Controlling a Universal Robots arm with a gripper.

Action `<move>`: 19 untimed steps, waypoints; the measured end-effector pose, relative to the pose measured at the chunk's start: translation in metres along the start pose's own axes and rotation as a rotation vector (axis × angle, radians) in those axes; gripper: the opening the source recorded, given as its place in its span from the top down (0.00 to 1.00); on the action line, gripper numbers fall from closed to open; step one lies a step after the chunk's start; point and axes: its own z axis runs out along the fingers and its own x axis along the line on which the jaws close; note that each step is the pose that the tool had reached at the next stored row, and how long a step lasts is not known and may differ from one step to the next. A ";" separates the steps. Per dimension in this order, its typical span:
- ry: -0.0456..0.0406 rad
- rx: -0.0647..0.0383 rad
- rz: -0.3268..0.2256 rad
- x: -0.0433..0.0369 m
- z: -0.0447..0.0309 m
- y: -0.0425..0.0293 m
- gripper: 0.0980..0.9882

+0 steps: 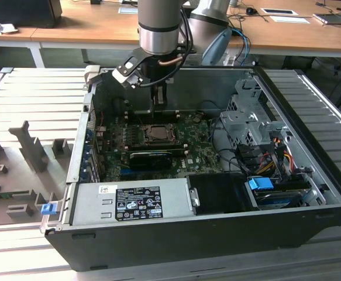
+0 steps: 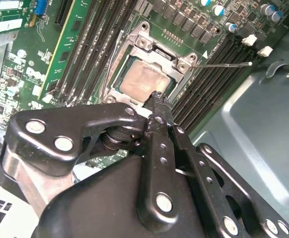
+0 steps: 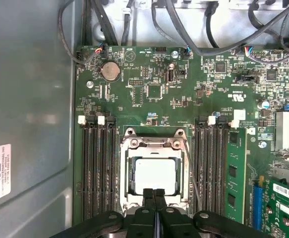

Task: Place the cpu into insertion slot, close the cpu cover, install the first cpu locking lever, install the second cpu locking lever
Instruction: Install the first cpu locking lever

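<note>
End effector (image 3: pixel 154 193) pressed together, empty, over cpu (image 3: pixel 155 173); memory slots (image 3: pixel 97 168) flank it.

The arm (image 1: pixel 158 23) is reaching straight down in the exterior view, its wrist (image 1: pixel 157 41) standing upright; the gripper (image 1: pixel 158 105) is hanging below it, pointing downward; in both wrist views the fingers (image 3: pixel 148 201) are pressing together tip to tip, the black linkages (image 2: pixel 75 131) sitting drawn in on either side.

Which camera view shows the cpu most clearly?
The first wrist view: it looks straight down on the cpu, with nearly its whole top showing. The second wrist view shows it aslant, its near edge behind the gripper. The exterior view shows it far and small.
</note>
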 end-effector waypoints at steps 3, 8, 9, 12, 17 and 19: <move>-0.0019 0.000 -0.002 0.0000 -0.0029 0.0001 0.99; -0.0002 0.000 -0.080 0.0000 -0.0030 0.0001 0.99; 0.0005 0.000 -0.107 0.0000 -0.0030 0.0001 0.99; 0.0022 0.001 -0.171 0.0000 -0.0030 0.0001 0.99; 0.0061 0.001 -0.328 0.0000 -0.0028 0.0001 0.99; 0.0072 0.002 -0.379 0.0000 -0.0025 0.0000 0.99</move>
